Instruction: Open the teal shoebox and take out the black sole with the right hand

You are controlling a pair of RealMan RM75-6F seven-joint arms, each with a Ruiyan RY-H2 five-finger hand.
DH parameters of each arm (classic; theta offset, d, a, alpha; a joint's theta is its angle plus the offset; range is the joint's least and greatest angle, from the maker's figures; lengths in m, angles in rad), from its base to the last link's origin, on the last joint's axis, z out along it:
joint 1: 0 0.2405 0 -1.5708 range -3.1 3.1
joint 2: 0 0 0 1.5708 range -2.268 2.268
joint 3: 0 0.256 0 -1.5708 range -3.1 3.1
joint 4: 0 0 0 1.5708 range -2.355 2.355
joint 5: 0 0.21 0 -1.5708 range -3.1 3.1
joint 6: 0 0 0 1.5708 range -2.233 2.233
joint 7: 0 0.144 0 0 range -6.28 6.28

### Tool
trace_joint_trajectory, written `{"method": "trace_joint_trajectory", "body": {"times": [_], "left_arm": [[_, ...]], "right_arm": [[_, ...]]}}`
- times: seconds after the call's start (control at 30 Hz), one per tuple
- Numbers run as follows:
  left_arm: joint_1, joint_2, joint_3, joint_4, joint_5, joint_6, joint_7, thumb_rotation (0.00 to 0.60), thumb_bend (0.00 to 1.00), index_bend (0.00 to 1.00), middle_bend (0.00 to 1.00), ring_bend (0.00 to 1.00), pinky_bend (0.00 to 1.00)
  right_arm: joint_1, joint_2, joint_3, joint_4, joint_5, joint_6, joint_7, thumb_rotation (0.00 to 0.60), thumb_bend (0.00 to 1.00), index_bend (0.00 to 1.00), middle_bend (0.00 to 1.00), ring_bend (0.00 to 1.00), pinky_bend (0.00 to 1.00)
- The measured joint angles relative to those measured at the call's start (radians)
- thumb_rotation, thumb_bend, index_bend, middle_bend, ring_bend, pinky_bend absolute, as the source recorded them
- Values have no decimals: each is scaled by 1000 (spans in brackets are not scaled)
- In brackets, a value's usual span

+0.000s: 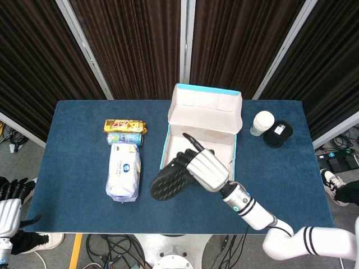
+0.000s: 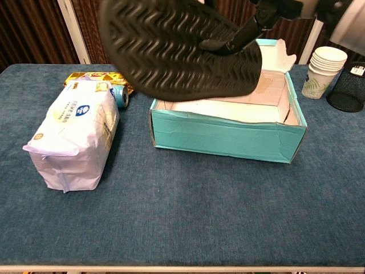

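Note:
The teal shoebox (image 1: 206, 104) stands open at mid-table, its lid tipped up at the back and its pale floor bare. My right hand (image 1: 207, 168) grips the black sole (image 1: 170, 182) and holds it up over the box's front left corner. In the chest view the sole (image 2: 177, 51) fills the top of the frame, zigzag tread towards the camera, well above the box's front wall (image 2: 222, 137); a dark thumb shows in front of it. My left hand (image 1: 10, 204) hangs off the table's left end, holding nothing.
A white tissue pack (image 1: 123, 171) lies left of the box, with a yellow snack pack (image 1: 125, 125) and a blue can (image 1: 124, 138) behind it. Stacked paper cups (image 2: 326, 71) and a black mesh holder (image 2: 348, 85) stand at the right rear.

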Motion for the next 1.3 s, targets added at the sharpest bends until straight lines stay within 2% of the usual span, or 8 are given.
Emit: {"method": "trace_joint_trajectory", "body": {"times": [0.1, 0.23, 0.43, 0.63, 0.77, 0.93, 1.0, 1.3], "left_arm": [[0, 0, 1, 0, 2, 0, 0, 600, 0, 157, 75, 27, 22], [1, -3, 3, 3, 5, 0, -5, 600, 0, 157, 75, 27, 21], [-2, -3, 3, 1, 4, -5, -3, 600, 0, 157, 74, 27, 21], [-5, -2, 2, -1, 0, -12, 3, 600, 0, 157, 75, 27, 21], [-6, -2, 2, -1, -5, -17, 4, 600, 0, 157, 74, 27, 22], [-8, -3, 3, -1, -7, -25, 5, 600, 0, 157, 74, 27, 21], [-9, -3, 2, -1, -9, -26, 5, 600, 0, 157, 74, 27, 22], [-10, -7, 2, 8, -15, -32, -2, 600, 0, 157, 74, 27, 22]], "right_arm": [[-14, 52, -26, -110, 3, -48, 17, 600, 442, 812, 645, 576, 0], [-23, 76, -53, -156, 33, -125, 26, 600, 441, 809, 644, 576, 0], [-18, 39, -76, -133, 95, -199, -44, 600, 437, 789, 641, 560, 0], [-7, -75, -83, -58, 158, -242, -152, 600, 423, 750, 607, 512, 0], [1, -135, -85, -13, 186, -253, -224, 600, 408, 572, 463, 341, 0], [10, -196, -91, 43, 219, -260, -330, 600, 310, 124, 119, 23, 0], [13, -223, -92, 65, 230, -257, -378, 600, 252, 26, 36, 0, 0], [13, -279, -84, 122, 201, -213, -435, 600, 102, 0, 0, 0, 0]]}}
